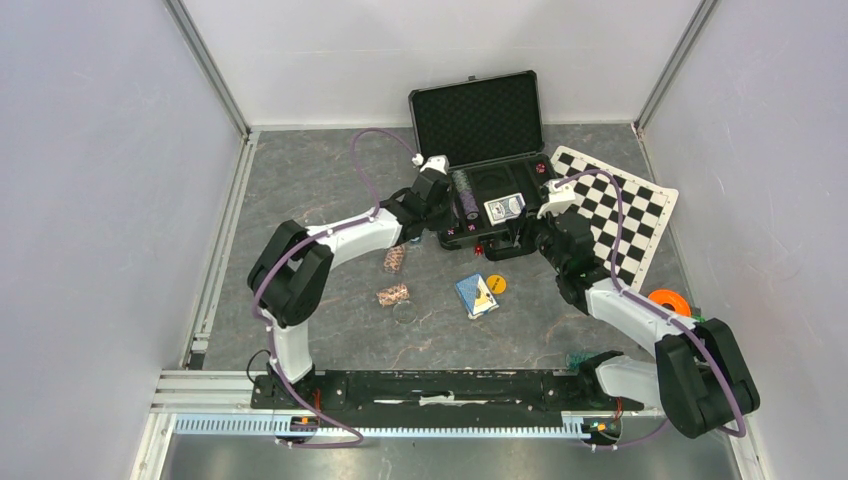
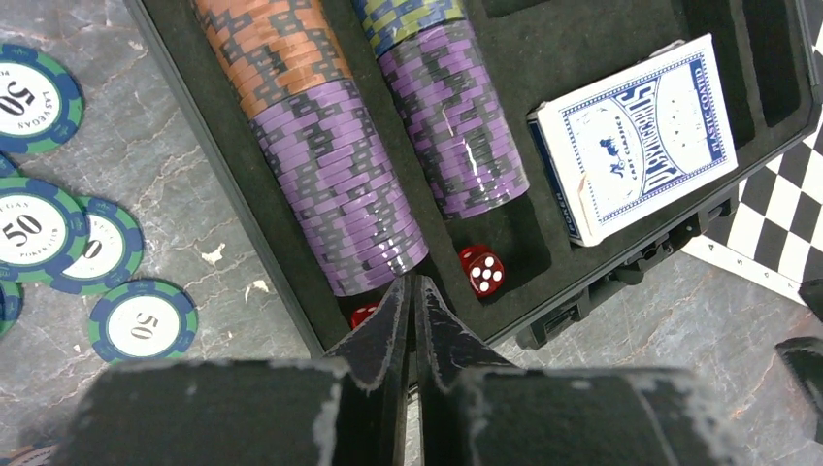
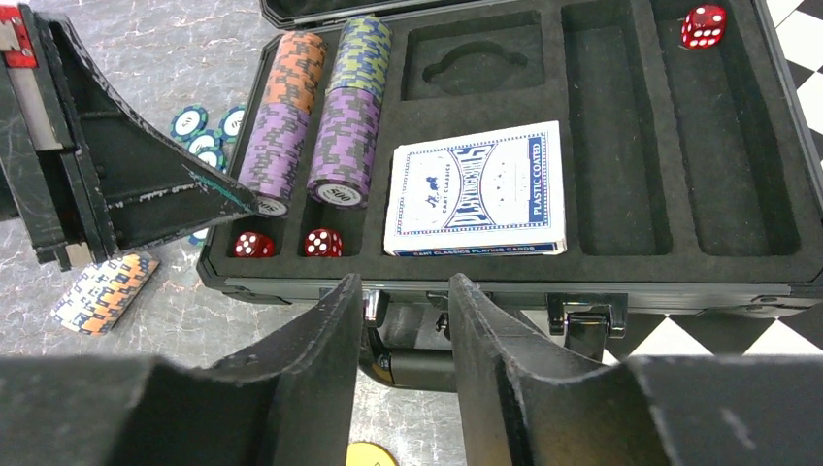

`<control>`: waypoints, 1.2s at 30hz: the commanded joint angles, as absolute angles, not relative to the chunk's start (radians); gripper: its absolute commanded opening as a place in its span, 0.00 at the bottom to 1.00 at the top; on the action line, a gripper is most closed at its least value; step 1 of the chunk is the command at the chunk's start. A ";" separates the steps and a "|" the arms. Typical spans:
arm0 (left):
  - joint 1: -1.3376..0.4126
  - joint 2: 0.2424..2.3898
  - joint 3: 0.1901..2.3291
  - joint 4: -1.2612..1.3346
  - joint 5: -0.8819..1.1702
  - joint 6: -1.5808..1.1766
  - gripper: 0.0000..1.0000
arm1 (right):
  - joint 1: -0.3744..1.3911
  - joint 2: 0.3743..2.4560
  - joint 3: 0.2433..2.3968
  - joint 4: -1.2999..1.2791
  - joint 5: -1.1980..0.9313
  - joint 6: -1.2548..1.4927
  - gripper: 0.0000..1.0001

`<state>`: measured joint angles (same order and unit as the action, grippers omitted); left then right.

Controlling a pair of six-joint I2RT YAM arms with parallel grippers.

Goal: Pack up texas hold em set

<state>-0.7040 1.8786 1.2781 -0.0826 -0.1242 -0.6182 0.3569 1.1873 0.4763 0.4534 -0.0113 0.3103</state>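
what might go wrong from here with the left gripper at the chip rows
The shut left gripper points at the end of the purple chip row, beside a red die; a push might tip chips out of the slot. The open right gripper sits over the case handle; a nudge might slide the case onto the teal chips lying outside.

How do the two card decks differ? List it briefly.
The deck in the case lies in a foam compartment of the black case; the loose deck lies outside on the table, beside the yellow button. The deck in the case shows a white face with blue print; the loose deck looks mostly blue. Both lie flat.
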 commanded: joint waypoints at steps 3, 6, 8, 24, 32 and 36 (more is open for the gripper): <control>-0.673 1.887 1.377 -0.125 -0.133 -0.550 0.16 | 0.352 1.201 0.495 0.444 -0.025 0.285 0.58; -0.675 1.815 1.327 -0.119 -0.085 -0.566 0.19 | 0.351 1.194 0.505 0.418 -0.009 0.284 0.69; -0.675 1.747 1.283 -0.120 -0.066 -0.572 0.23 | 0.352 1.197 0.525 0.380 -0.006 0.285 0.70; -0.693 1.173 0.701 -0.021 -0.039 -0.529 0.94 | 0.352 1.290 0.778 0.011 0.072 0.195 0.94; -0.693 1.019 0.453 0.166 -0.063 -0.478 0.92 | 0.258 1.496 0.980 -0.009 -0.054 0.220 0.79; -0.693 0.970 0.394 0.221 -0.075 -0.455 0.92 | 0.235 1.580 1.044 -0.008 -0.075 0.224 0.66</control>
